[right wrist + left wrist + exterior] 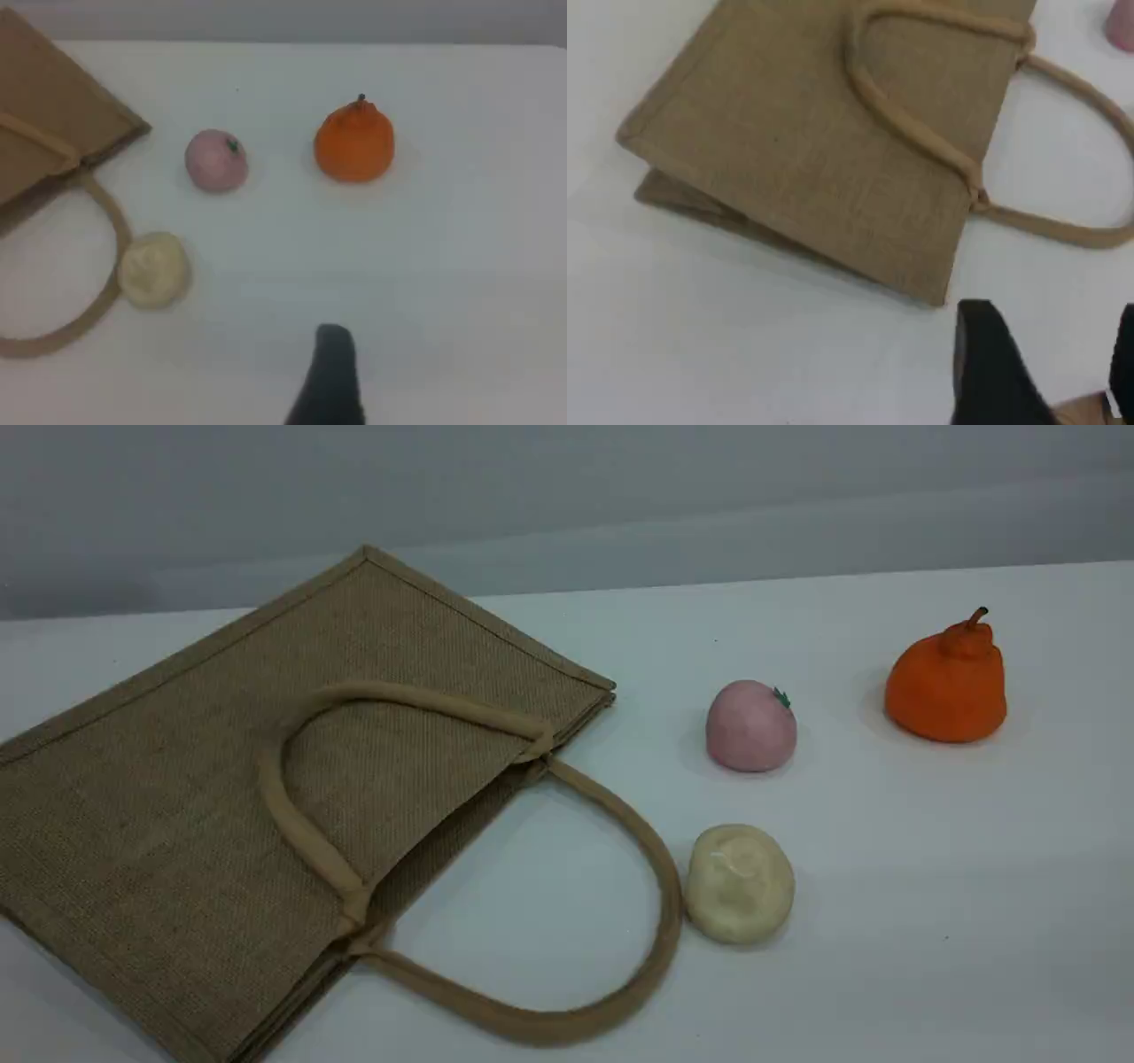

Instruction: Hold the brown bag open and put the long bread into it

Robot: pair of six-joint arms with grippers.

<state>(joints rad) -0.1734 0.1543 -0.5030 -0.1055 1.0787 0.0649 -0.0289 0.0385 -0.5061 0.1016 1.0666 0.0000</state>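
Observation:
The brown bag (177, 797) lies flat on the white table at the left, its mouth toward the right and closed. One loop handle (292, 815) rests folded back on the bag, and the other handle (660, 895) lies out on the table. The long bread is out of view in all three views. In the left wrist view the bag (815, 159) lies ahead, and my left gripper (1054, 363) hovers near its corner, jaws apart with nothing between them. The right wrist view shows a single dark fingertip (331, 359) of my right gripper over bare table, holding nothing.
A cream-white round lump (740, 881) sits against the outside of the loose handle. A pink round fruit (750, 726) lies behind it, and an orange pear-shaped fruit (946, 682) stands at the far right. A grey wall runs behind the table.

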